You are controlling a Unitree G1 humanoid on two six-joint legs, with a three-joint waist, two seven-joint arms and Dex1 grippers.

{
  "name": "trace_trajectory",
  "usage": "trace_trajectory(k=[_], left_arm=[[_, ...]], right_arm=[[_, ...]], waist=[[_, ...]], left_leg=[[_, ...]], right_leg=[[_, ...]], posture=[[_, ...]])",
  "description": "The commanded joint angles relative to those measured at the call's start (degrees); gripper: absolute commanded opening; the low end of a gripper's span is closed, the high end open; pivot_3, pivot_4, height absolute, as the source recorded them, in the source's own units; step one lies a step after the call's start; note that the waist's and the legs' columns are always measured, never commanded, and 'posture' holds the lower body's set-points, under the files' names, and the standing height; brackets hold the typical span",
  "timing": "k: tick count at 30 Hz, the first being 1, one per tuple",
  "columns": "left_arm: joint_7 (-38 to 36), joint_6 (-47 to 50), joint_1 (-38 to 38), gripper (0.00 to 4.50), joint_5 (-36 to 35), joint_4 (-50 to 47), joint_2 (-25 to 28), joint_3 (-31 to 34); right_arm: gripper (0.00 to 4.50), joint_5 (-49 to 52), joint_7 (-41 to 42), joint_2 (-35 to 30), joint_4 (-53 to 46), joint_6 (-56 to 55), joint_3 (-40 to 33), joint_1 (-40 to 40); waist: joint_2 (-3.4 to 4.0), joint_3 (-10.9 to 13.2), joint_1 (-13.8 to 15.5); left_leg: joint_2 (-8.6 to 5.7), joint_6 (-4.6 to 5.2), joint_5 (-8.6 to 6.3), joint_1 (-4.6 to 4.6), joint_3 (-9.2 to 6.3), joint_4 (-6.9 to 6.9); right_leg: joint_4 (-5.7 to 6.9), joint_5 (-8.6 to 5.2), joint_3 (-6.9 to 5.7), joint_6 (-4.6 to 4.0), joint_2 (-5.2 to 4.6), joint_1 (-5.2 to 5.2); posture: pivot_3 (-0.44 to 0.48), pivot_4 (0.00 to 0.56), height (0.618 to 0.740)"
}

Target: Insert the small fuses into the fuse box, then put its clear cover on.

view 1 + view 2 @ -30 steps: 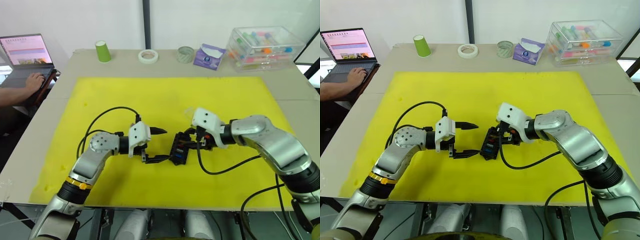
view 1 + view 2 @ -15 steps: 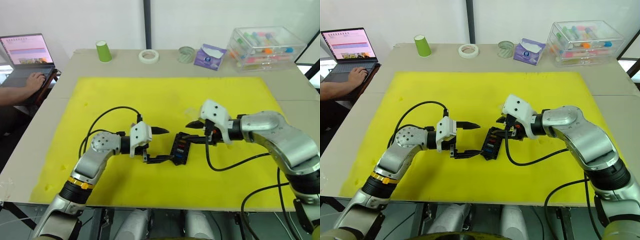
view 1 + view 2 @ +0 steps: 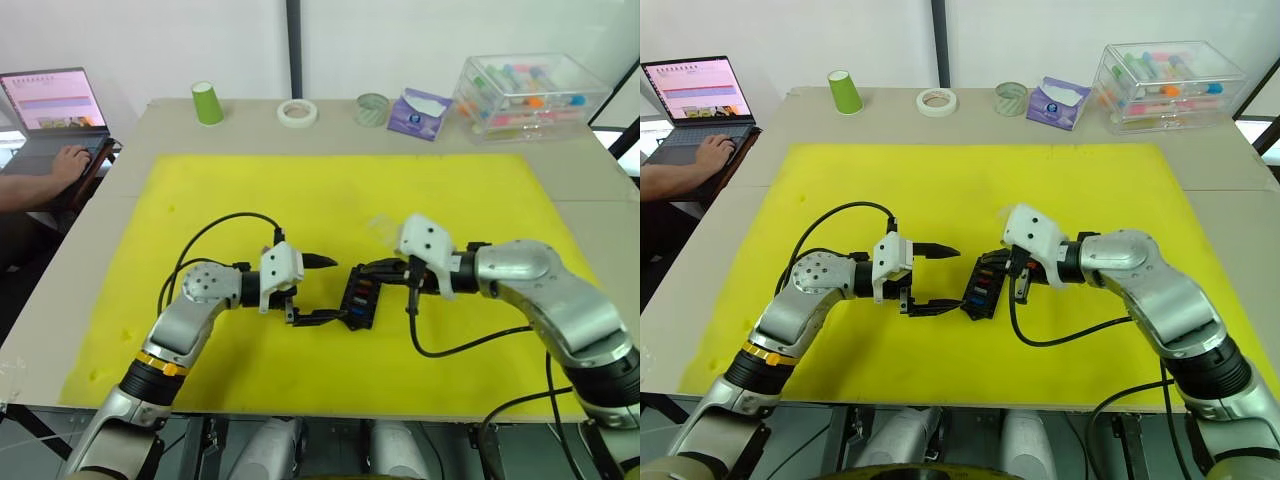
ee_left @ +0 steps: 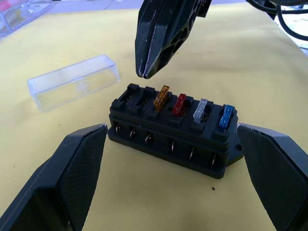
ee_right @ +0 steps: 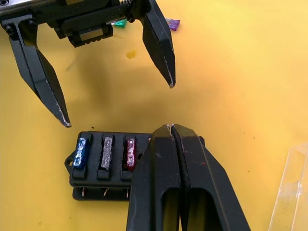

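Observation:
The black fuse box [image 4: 175,132] lies on the yellow mat [image 3: 250,200], with amber, red, grey and blue small fuses [image 4: 180,104] standing in its slots and two end slots empty. My left gripper [image 3: 336,290] is open, its fingers [image 4: 72,178] on either side of the box without touching it. My right gripper [image 5: 171,127] is shut with nothing visible in it, its tip just above the empty slots. A green fuse [image 5: 120,22] and a purple fuse [image 5: 172,22] lie loose on the mat beyond the left gripper. The clear cover [image 4: 72,82] rests on the mat behind the box.
Along the table's far edge stand a green cup [image 3: 207,102], two tape rolls [image 3: 297,112], a tissue pack [image 3: 420,110] and a large clear storage box [image 3: 525,95]. At the far left a person's hand [image 3: 65,160] rests on a laptop.
My right gripper drew back from the fuse box with its fingers apart, then came back over the box's end and shut. The left gripper and the box stayed put.

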Motion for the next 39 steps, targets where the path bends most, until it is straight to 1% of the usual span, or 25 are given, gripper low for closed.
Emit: trace_trajectory(k=[1,4,7,12,16,17,20,24,25,26,27,28,29,31,33,35,37,38,39], left_arm=[[-0.32,-0.08,-0.96,4.50,-0.31,-1.51,0.59,0.61],[-0.27,0.16,-0.70,4.50,-0.34,-1.84,0.97,0.83],[-0.16,0.48,-0.21,4.50,-0.49,-2.39,1.37,0.95],[-0.28,1.51,0.41,4.50,-1.15,-3.54,1.87,1.14],[-1.15,1.52,0.59,4.50,-2.53,-4.79,2.83,2.63],[-1.21,2.84,0.50,4.50,-4.24,-6.42,3.69,4.34],[-1.89,7.82,0.96,4.50,-9.19,-10.55,8.84,10.46],[-1.97,13.67,1.46,4.50,-12.35,-7.93,17.21,18.69],[-2.15,13.84,1.78,4.50,-11.85,-6.35,19.23,20.11],[-2.23,12.71,2.11,4.50,-10.65,-4.61,20.80,21.05],[-1.94,11.32,2.29,4.50,-9.44,-2.52,21.98,21.97],[-1.57,9.95,2.48,4.50,-8.31,0.00,23.28,23.04],[-1.19,7.69,2.60,4.50,-6.74,3.58,24.82,24.42],[-0.66,4.85,2.54,4.50,-5.10,8.74,26.67,26.25],[0.73,3.36,2.57,4.50,-4.53,13.00,27.59,28.21],[1.54,0.33,3.51,4.50,-3.22,16.64,27.90,29.17],[1.65,-2.21,4.29,4.50,-2.17,18.67,27.91,29.35],[1.90,-2.69,4.19,4.50,-2.06,19.21,27.80,29.44],[2.12,-2.79,4.12,4.50,-2.14,19.47,27.77,29.60]], right_arm=[[0.02,-3.80,0.05,1.03,3.95,-5.59,2.11,2.30],[0.02,-4.40,-0.14,1.49,5.60,-7.44,1.15,3.16],[0.02,-4.02,0.04,1.34,5.22,-8.30,-0.02,3.00],[0.02,-0.81,0.47,1.55,2.50,-6.47,-3.13,1.68],[0.02,2.76,0.21,1.94,-0.05,-4.31,-7.09,0.26],[0.02,4.51,-0.17,2.13,-1.30,-3.60,-9.17,-0.91],[0.02,8.89,-0.77,1.00,-4.21,-0.93,-15.05,-2.42],[0.02,8.16,1.58,-3.33,-2.25,-4.50,-21.27,1.33],[0.41,7.76,2.76,-4.70,-1.27,-5.86,-22.66,2.81],[0.60,7.02,3.47,-5.74,-0.25,-7.48,-23.71,4.09],[0.88,5.76,3.96,-6.80,1.03,-9.46,-24.47,5.39],[1.26,3.61,4.34,-8.21,2.58,-12.28,-24.97,7.07],[1.54,2.35,4.50,-9.00,4.01,-14.33,-26.02,8.60],[2.26,1.83,4.14,-9.32,6.04,-16.14,-27.78,10.36],[2.97,1.34,3.79,-8.95,8.28,-17.89,-29.75,12.77],[3.65,-1.89,4.22,-9.16,12.27,-23.20,-30.21,16.56],[4.33,-1.60,3.38,-7.72,14.82,-24.78,-31.41,17.53],[4.48,-1.53,3.32,-7.61,15.63,-25.29,-31.55,17.58],[4.48,-1.80,3.51,-7.77,16.30,-26.16,-31.56,17.70]], waist=[[0.02,-0.01,-0.02],[0.01,-0.04,0.00],[0.02,-0.04,0.01],[0.02,-0.04,0.01],[0.03,-0.03,-0.01],[0.03,-0.02,-0.03],[0.05,0.01,-0.17],[0.05,0.00,0.09],[0.05,0.00,0.13],[0.05,0.00,0.13],[0.06,0.00,0.11],[0.06,0.01,0.03],[0.07,0.02,0.03],[0.07,0.02,-0.04],[0.08,0.02,-0.18],[0.08,0.02,-0.12],[0.09,0.02,-0.08],[0.10,0.03,-0.10],[0.13,0.05,-0.09]], left_leg=[[0.00,0.00,0.00,0.00,0.00,0.02],[0.00,0.00,0.00,0.06,0.00,0.02],[0.00,0.00,0.00,0.08,-0.01,0.02],[0.00,0.00,0.00,0.07,-0.01,0.03],[0.00,0.00,0.00,0.07,-0.01,0.01],[0.00,0.00,0.00,0.07,-0.01,0.01],[0.02,0.00,0.00,0.04,-0.02,-0.03],[0.07,0.00,0.00,0.07,-0.02,-0.14],[0.07,0.00,0.00,0.06,-0.02,-0.12],[0.06,0.00,0.00,0.07,0.00,-0.11],[0.05,0.00,0.00,0.07,0.00,-0.10],[0.05,0.00,0.00,0.08,0.01,-0.10],[0.05,0.00,0.00,0.08,0.01,-0.10],[0.06,0.00,0.00,0.08,0.01,-0.11],[0.07,-0.01,0.00,0.09,0.02,-0.16],[0.07,-0.01,0.00,0.09,0.04,-0.21],[0.07,0.00,0.00,0.10,0.06,-0.22],[0.07,0.00,0.00,0.10,0.08,-0.22],[0.07,-0.01,0.00,0.11,0.11,-0.21]], right_leg=[[0.00,0.00,0.00,0.00,0.00,0.01],[0.02,0.00,0.00,0.01,0.02,0.06],[0.02,0.00,0.00,0.01,0.03,0.08],[0.01,0.01,0.00,0.01,0.03,0.08],[0.02,0.01,0.01,0.01,0.04,0.06],[0.01,0.01,0.01,0.01,0.04,0.06],[0.03,0.00,0.05,0.01,0.05,-0.02],[-0.01,0.00,0.07,0.00,0.09,-0.02],[-0.02,0.00,0.04,0.00,0.09,0.01],[-0.03,0.00,0.03,0.00,0.09,0.03],[-0.03,0.00,0.02,0.00,0.09,0.03],[-0.03,0.00,0.02,0.00,0.09,0.04],[-0.02,0.01,0.02,0.00,0.10,0.03],[-0.01,0.01,0.02,0.00,0.10,0.01],[-0.01,0.01,0.04,0.00,0.11,-0.01],[-0.03,0.01,0.06,0.00,0.10,-0.03],[-0.04,0.01,0.06,0.00,0.09,-0.02],[-0.04,0.01,0.07,0.00,0.09,-0.01],[-0.02,0.01,0.10,-0.01,0.09,-0.01]], posture=[[0.000,0.150,0.740],[0.000,0.150,0.740],[0.000,0.150,0.740],[0.000,0.150,0.740],[0.000,0.150,0.740],[0.000,0.150,0.740],[0.000,0.150,0.740],[0.000,0.150,0.740],[0.000,0.150,0.740],[0.000,0.150,0.740],[0.000,0.150,0.740],[0.000,0.150,0.740],[0.000,0.150,0.740],[0.000,0.150,0.740],[0.000,0.150,0.740],[0.000,0.150,0.740],[0.000,0.150,0.740],[0.000,0.150,0.740],[0.000,0.150,0.740]])
